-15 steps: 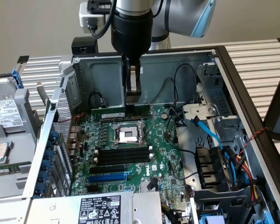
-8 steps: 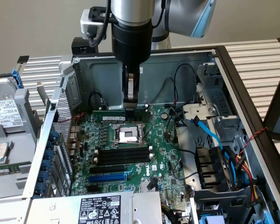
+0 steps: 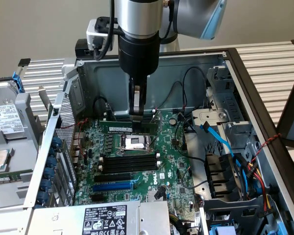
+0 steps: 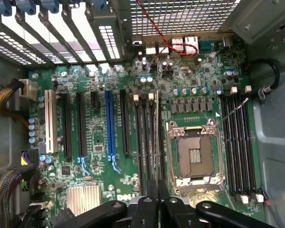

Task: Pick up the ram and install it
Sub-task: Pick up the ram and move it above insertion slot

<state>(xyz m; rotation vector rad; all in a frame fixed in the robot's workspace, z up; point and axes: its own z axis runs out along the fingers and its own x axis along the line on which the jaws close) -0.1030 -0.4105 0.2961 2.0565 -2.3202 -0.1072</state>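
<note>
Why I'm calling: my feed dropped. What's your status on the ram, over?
Claw shut on the ram. Ram in the air above the board, not yet at the slots. No obstruction seen.

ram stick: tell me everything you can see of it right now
The ram is a long, thin green board with dark chips, standing on edge and level. It runs across the exterior view, just past the CPU socket. The gripper is shut on its upper edge at about mid-length. In the wrist view it shows edge-on as a thin line, parallel to the black slots. It is in the air above the board.
</note>
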